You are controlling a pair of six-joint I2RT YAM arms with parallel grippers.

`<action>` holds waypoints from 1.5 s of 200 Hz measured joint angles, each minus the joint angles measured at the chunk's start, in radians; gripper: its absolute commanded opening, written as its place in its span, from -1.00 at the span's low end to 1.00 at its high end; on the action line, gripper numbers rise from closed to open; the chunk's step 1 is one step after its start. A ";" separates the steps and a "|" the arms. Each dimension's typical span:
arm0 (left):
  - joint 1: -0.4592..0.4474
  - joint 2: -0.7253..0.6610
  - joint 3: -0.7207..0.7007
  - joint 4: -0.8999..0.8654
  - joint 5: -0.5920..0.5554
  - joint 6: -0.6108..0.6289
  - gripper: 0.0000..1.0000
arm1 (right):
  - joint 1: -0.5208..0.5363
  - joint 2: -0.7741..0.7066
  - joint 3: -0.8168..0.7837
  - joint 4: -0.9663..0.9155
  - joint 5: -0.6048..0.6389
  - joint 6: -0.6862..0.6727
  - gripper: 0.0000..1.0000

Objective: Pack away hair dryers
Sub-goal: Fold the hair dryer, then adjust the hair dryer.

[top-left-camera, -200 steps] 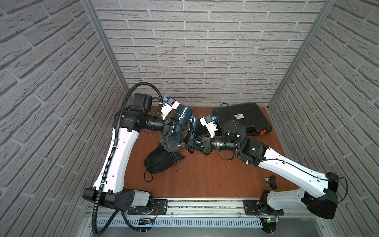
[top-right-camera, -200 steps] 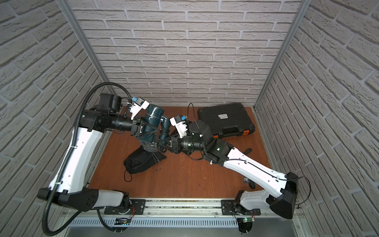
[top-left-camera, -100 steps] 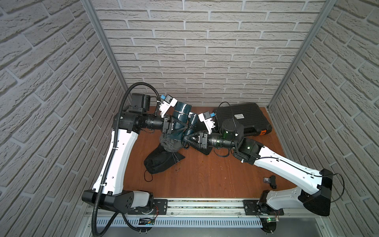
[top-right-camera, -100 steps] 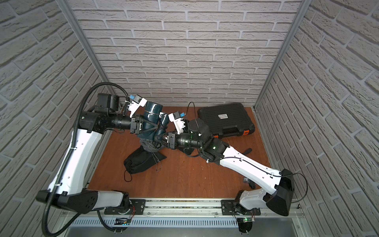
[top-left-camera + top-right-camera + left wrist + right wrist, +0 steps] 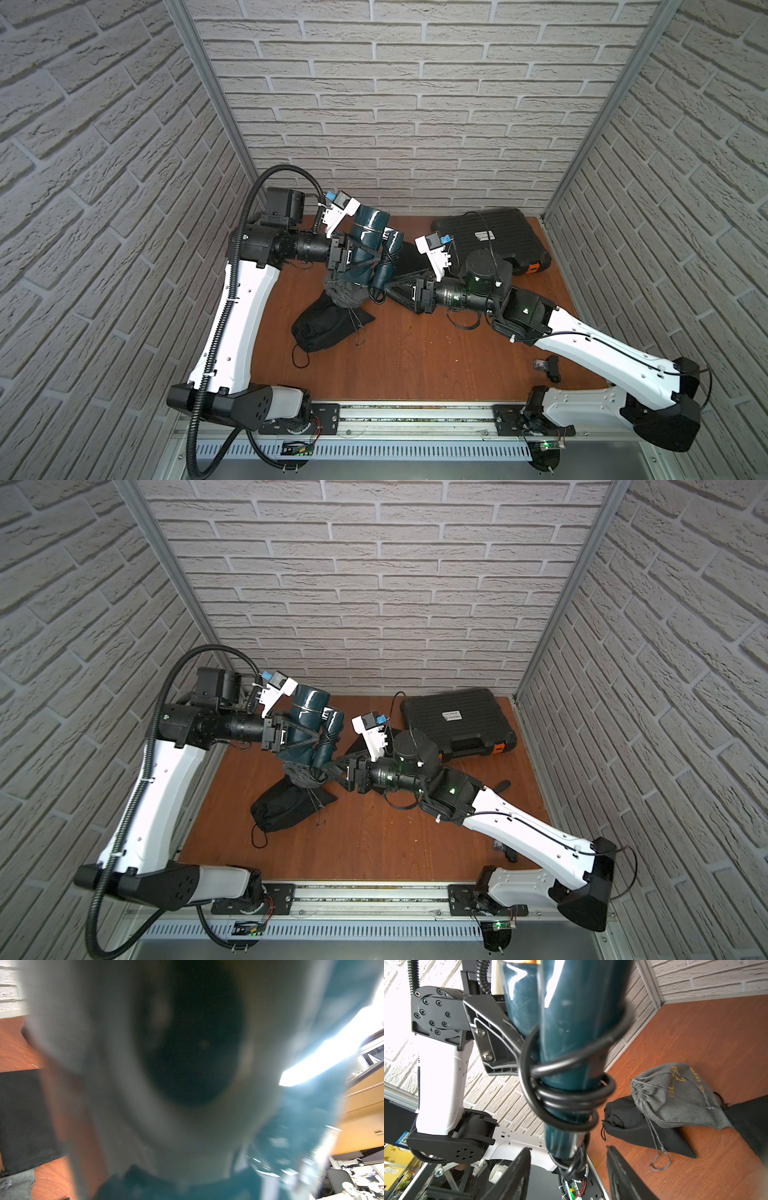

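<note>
Gripped the teal hair dryer (image 5: 368,239) in the left tool (image 5: 363,259) near the tabletop's (image 5: 415,361) back edge, its cord-wrapped handle (image 5: 571,1043) pointing lengthwise into the parted, empty right tool (image 5: 388,286).

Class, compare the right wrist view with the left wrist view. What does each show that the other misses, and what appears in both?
Only the right wrist view: the black cord coiled round the teal hair dryer, the left arm, the right gripper with its fingers apart, and the drawstring of the grey pouch. Only the left wrist view: a blurred close-up of the nozzle mouth and an office beyond the cell. Both: the teal hair dryer, the wooden table, the brick wall and black cloth lying on the table.
</note>
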 measured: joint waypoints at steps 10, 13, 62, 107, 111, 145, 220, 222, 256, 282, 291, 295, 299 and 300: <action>0.000 0.000 -0.001 0.000 0.001 -0.002 -1.00 | 0.000 0.007 0.000 0.014 0.000 0.002 0.18; 0.000 0.000 -0.001 0.000 0.001 -0.002 -1.00 | 0.000 0.010 0.000 0.019 0.000 0.002 0.18; 0.000 0.000 -0.017 0.003 0.002 -0.006 -1.00 | -0.001 0.065 0.000 0.110 -0.020 0.029 0.16; 0.000 0.000 -0.025 0.012 0.006 -0.023 -1.00 | -0.008 0.093 -0.005 0.192 -0.021 0.064 0.02; 0.000 0.000 -0.025 0.013 0.007 -0.024 -1.00 | -0.009 0.093 -0.008 0.203 -0.021 0.067 0.02; 0.000 0.000 -0.031 0.026 0.019 -0.040 -1.00 | -0.025 0.094 -0.027 0.263 -0.025 0.100 -0.02; 0.015 0.000 -0.042 0.047 0.019 -0.072 -1.00 | -0.035 0.144 -0.028 0.363 -0.058 0.153 -0.27; 0.016 0.000 -0.042 0.047 0.019 -0.073 -1.00 | -0.035 0.145 -0.028 0.364 -0.058 0.154 -0.30; 0.017 0.000 -0.044 0.055 0.019 -0.080 -0.76 | -0.038 0.148 -0.029 0.375 -0.062 0.164 -0.91; 0.018 -0.001 -0.053 0.068 0.023 -0.084 0.20 | -0.039 0.148 -0.032 0.375 -0.061 0.166 -0.94; 0.018 -0.001 -0.056 0.068 0.022 -0.084 0.42 | -0.039 0.147 -0.037 0.377 -0.059 0.166 -0.95; 0.018 -0.001 -0.058 0.068 0.022 -0.084 0.51 | -0.039 0.146 -0.039 0.377 -0.059 0.165 -0.94; 0.018 -0.001 -0.060 0.069 0.024 -0.084 0.61 | -0.039 0.145 -0.042 0.377 -0.058 0.163 -0.94; 0.018 -0.001 -0.060 0.069 0.024 -0.084 0.63 | -0.039 0.145 -0.042 0.377 -0.057 0.163 -0.94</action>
